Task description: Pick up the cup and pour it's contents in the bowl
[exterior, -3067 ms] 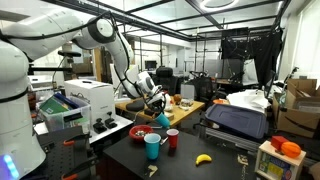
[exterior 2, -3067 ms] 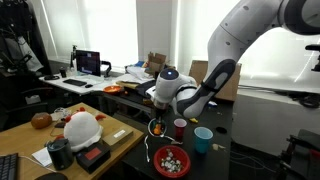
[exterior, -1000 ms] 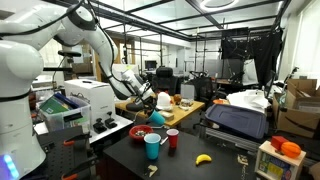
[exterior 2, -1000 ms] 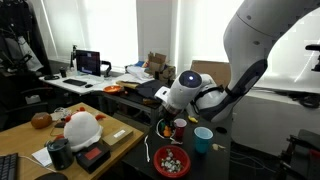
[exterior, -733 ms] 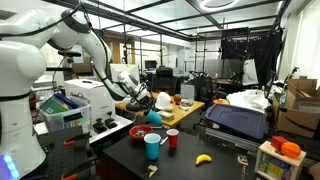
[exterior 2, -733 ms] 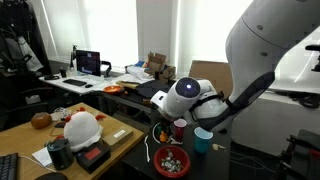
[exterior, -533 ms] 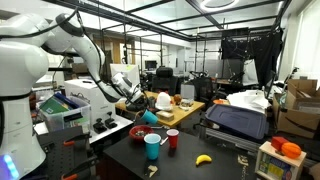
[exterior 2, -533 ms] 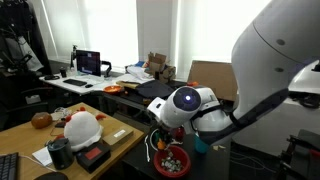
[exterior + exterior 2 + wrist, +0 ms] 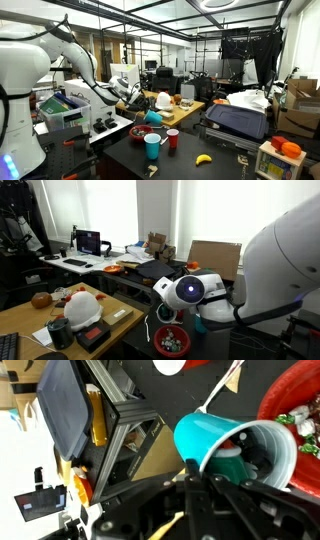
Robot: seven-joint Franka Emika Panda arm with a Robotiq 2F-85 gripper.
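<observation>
Tool point(image 9: 205, 472) clamps the tipped medium-blue plastic tumbler point(image 9: 225, 440); the pour could miss the shallow red bowl point(image 9: 275, 402) (at two o'clock) if tilted off-rim.

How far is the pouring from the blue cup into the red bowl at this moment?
Done: the blue cup is off the table, gripped in the shut jaws. In hand: it lies tipped on its side, mouth toward the red bowl, which holds some bits. Left: something reddish seems to sit inside the cup, so emptying it looks unfinished.
</observation>
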